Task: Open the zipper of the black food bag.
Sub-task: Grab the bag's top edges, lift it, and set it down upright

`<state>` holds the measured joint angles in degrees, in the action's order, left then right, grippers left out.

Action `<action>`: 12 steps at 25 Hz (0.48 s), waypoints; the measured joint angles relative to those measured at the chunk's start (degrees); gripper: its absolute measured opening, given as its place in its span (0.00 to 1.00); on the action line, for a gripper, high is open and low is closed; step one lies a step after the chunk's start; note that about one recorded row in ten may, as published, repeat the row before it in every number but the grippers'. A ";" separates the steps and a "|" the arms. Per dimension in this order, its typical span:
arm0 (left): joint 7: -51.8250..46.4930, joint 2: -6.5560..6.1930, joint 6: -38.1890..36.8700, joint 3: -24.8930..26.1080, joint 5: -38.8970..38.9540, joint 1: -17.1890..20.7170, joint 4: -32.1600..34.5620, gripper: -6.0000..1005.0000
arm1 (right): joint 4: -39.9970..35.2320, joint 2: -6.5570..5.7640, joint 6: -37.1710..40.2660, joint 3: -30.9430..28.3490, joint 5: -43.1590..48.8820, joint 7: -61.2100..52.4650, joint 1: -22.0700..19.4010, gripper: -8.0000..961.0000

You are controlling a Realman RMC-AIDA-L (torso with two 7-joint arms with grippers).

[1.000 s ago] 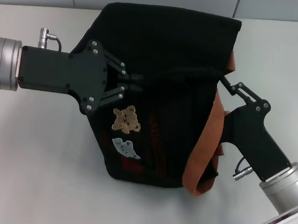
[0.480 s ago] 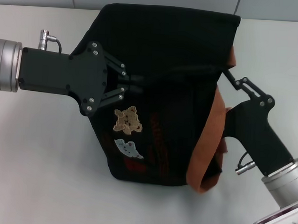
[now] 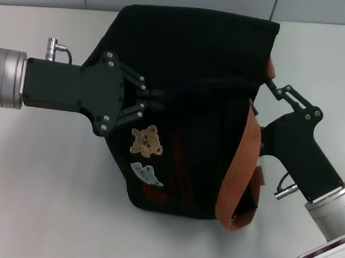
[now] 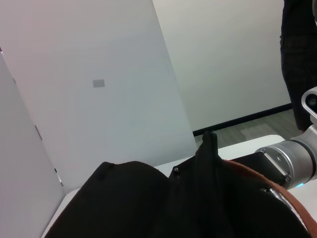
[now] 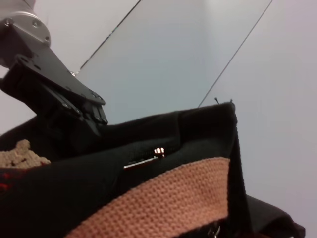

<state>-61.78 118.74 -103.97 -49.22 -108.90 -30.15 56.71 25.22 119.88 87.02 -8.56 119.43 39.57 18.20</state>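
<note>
Black food bag, mid-table, soft, light, likely to slump: left gripper pinched shut on fabric at its left side, right gripper at the right edge, closure indiscernible; grasp zipper by its silver tab.

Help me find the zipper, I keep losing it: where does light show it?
Right wrist view: light glints off the small silver pull tab of the thin black zipper. Head view: the large boxy black fabric bag barely shows any zipper line, and the black left gripper merges with it. Left wrist view: the bag is a dark silhouette.
</note>
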 joint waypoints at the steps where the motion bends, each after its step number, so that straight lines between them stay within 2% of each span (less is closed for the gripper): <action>1: 0.01 0.00 0.00 0.00 -0.02 0.02 -0.01 0.08 | 0.00 0.00 0.04 0.11 0.12 0.01 -0.02 0.38; 8: 0.03 0.01 0.29 0.00 -0.16 -0.05 -0.08 0.08 | 0.00 0.00 0.42 0.72 0.25 0.04 -0.30 0.38; 12: 0.05 0.01 0.33 -0.01 -0.18 -0.08 -0.08 0.08 | -0.07 0.00 0.69 1.76 0.29 0.06 -0.34 0.33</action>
<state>-61.74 118.74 -103.65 -49.22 -109.08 -30.22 56.63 25.15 119.88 87.71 -6.80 119.72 39.63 17.87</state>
